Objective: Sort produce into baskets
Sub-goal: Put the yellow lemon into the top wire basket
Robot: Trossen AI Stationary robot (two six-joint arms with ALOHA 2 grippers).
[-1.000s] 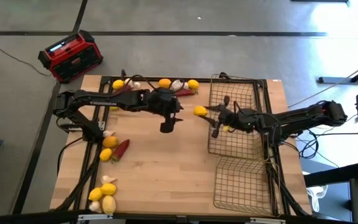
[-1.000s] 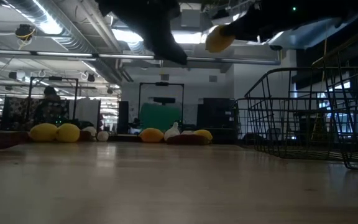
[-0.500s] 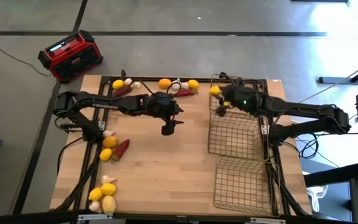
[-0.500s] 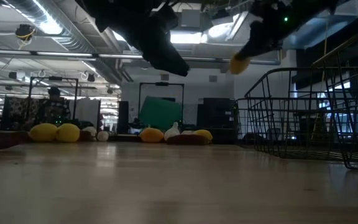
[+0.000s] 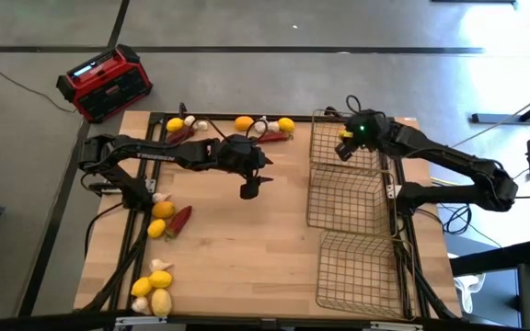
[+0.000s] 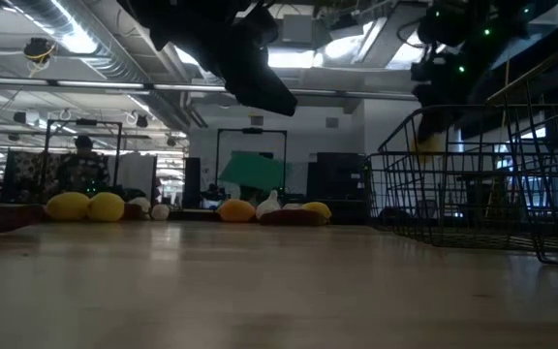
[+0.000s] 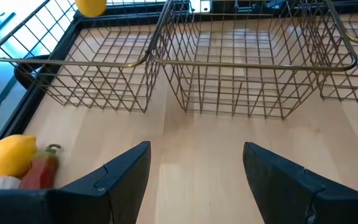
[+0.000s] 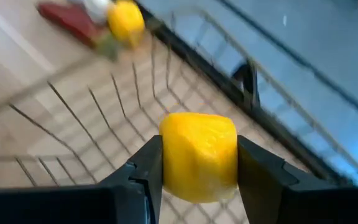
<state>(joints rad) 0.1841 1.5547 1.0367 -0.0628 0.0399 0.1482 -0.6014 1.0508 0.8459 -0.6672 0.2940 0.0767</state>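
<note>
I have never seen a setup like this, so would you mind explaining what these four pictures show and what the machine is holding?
It is a robot with two dark arms at a wooden table; each ends in two fingers. One picture looks straight down from above, one looks level across the tabletop, and two come from cameras on the arms' wrists. Three wire baskets stand in a row on the right. Lemons, garlic and red chilies lie loose along the far edge and the left side. The right gripper holds a lemon between its fingers, over the far basket. The left gripper hangs open and empty above the table's middle. The red box on the floor is a radio.
</note>
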